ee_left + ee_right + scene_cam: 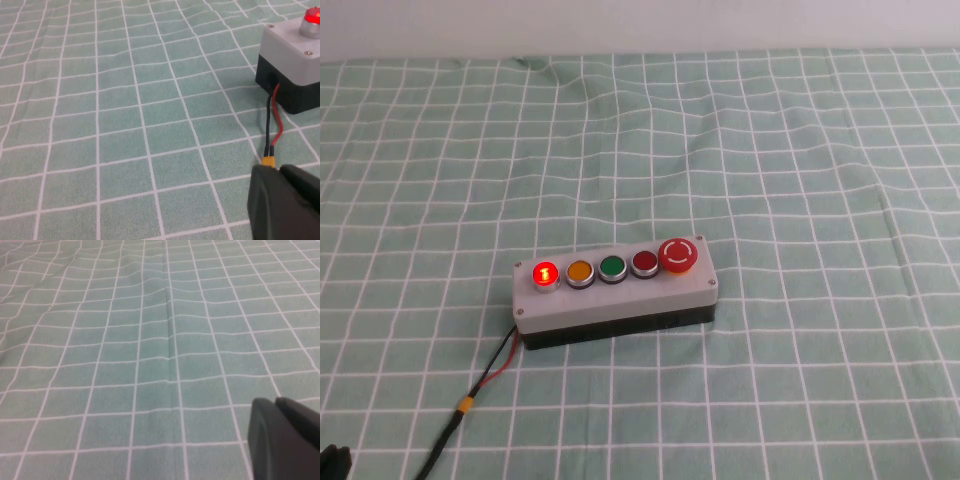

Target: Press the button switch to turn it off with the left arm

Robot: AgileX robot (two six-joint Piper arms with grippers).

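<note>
Three cameras: one raised overview, one on each wrist.

The high view looks down across the checked counter [800, 150] at the button box [616, 290], well off. The left wrist view sits low behind the left gripper [287, 207], sharing the box's lit end and wires [272, 127] ahead of the jaws. The right wrist view, behind the right gripper [282, 440], shares only cloth.

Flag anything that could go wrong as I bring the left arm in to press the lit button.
1. The lit button switch sits right beside the orange button; a wide claw tip could press both.
2. The red and black wires run from the box toward the left claw, which sits low near them and could snag them.
3. The box rests loose on the checked cloth; an off-centre push might slide it.
The right claw hangs over bare cloth, uninvolved.
</note>
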